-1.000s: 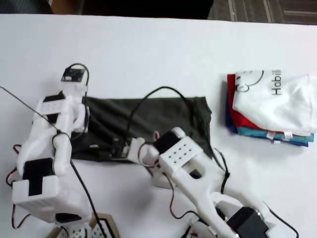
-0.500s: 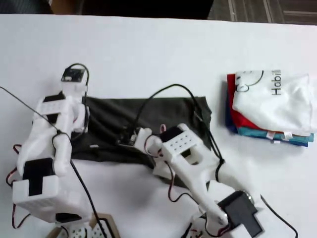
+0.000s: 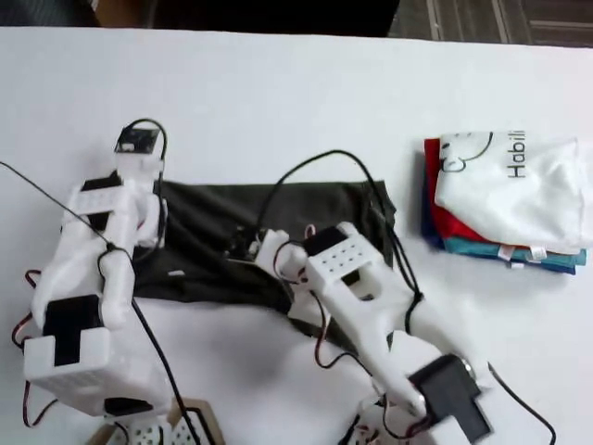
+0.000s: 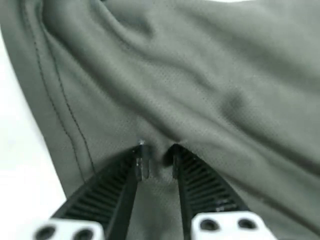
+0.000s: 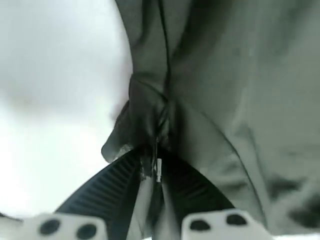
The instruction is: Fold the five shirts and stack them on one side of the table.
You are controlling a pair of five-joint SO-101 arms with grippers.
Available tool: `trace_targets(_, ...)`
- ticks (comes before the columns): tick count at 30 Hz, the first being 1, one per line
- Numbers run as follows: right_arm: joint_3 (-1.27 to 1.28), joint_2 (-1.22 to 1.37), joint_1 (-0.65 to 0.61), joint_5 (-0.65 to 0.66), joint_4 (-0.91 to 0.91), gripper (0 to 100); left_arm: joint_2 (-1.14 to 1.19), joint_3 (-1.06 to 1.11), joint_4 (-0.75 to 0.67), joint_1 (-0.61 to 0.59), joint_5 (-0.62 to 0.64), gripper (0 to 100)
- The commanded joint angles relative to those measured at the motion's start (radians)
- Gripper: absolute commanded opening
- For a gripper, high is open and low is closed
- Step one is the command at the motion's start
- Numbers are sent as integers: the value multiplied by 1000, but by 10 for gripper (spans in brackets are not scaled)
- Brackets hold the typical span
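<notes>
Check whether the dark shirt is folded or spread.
Partly folded: dark shirt lies in a long band, edge bunched in right gripper.

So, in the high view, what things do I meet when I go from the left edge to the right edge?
white plastic robot arm → dark green cloth shirt → stack of folded shirts with a white one on top

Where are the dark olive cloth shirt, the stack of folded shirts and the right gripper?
dark olive cloth shirt (image 3: 213, 222): high view, flat left-middle fabric.
stack of folded shirts (image 3: 519, 190): high view, white top shirt.
right gripper (image 5: 156, 167): right wrist view, between the fingertips clamping the shirt.
</notes>
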Motion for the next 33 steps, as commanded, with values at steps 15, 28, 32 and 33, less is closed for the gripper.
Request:
trace_targets(15,-6,-220,8,-14,185,25,-52,-42,3,-14,5,103)
trace_targets(28,66,-1,10,-15,-73,87,-52,-42,3,-14,3,103)
trace_targets(32,25,71,15,-14,-94,80,-51,-42,3,-14,3,103)
trace_targets(33,9,82,15,-14,-94,80,-51,-42,3,-14,3,103)
